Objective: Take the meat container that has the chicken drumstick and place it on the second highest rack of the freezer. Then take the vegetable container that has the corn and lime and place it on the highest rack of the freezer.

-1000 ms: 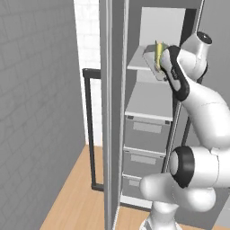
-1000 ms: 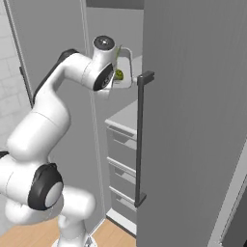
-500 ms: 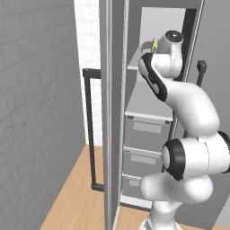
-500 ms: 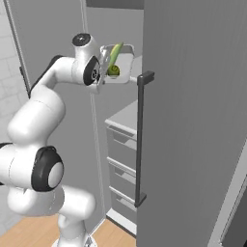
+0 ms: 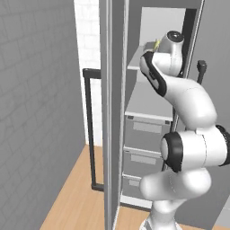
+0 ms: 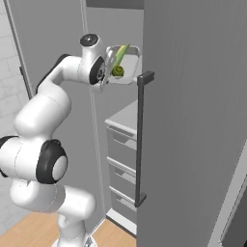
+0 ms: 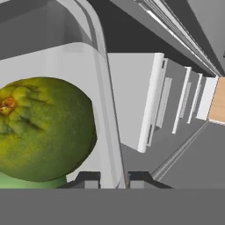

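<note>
Dark fingertips point(image 7: 90, 179) are pinched nearly together on the thin rim of the clear tray point(image 7: 103, 66); the rim runs up between them in the hand view. So the gripper point(image 7: 112, 179) is clamped on the tray wall.

Lime point(image 7: 44, 127) sits inside the tray, right next to the grip, against the near wall. From the right base view the tray point(image 6: 132, 65) hangs off the gripper point(image 6: 105, 81) up high in the freezer point(image 6: 193, 120) opening, lime point(image 6: 117, 71) at its low end, corn point(image 6: 119, 53) lying diagonally along it, green husk upward.

From the left base view the hand is at the upper shelf level; a bit of yellow-green corn point(image 5: 156, 44) pokes out beside the wrist. Tray bottom vs. shelf point(image 5: 137, 65): can't tell whether it is touching or just above, the arm blocks it.

Below: a wider grey shelf plate point(image 5: 150, 96), then stacked grey drawers point(image 5: 146, 134). Door point(image 5: 112, 112) stands open edge-on to the left camera, dark bar handle point(image 6: 140, 140) visible on the right-hand panel. Wood floor point(image 5: 72, 197) underneath.
</note>
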You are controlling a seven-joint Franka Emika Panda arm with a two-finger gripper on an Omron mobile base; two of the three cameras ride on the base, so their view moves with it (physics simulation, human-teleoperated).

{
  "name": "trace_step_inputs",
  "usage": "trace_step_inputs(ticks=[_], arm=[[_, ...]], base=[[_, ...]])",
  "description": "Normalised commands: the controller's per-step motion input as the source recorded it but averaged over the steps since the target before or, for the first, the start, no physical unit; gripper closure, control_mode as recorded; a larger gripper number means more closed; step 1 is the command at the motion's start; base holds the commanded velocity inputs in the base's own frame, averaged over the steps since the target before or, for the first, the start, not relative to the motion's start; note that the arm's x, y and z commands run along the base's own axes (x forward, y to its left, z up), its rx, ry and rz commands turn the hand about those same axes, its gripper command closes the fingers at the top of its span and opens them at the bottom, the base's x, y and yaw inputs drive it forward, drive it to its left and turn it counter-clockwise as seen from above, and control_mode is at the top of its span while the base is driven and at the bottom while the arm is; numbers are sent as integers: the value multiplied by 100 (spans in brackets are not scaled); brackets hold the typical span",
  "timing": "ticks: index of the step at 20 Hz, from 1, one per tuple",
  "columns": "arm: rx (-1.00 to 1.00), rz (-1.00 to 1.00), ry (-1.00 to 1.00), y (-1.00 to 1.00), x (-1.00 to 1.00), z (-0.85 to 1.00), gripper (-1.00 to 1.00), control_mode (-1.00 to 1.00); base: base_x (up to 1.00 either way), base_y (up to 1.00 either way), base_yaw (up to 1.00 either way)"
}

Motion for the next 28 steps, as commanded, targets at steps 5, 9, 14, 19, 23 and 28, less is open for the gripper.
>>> trace_step_inputs(ticks=[5, 9, 14, 19, 23, 28], arm=[[2, -14, 3, -19, 48, 1, 100, -100], [5, -2, 3, -5, 38, 9, 100, -100], [0, 0, 4, -2, 40, 14, 100, -100], [3, 0, 2, -19, 37, 8, 100, -100], [5, 0, 4, -22, 47, 1, 100, -100], [1, 0, 7, -12, 63, 0, 100, -100]], base=[[0, 0, 0], [0, 0, 0], [0, 0, 0], [0, 0, 0], [0, 0, 0], [0, 0, 0]])
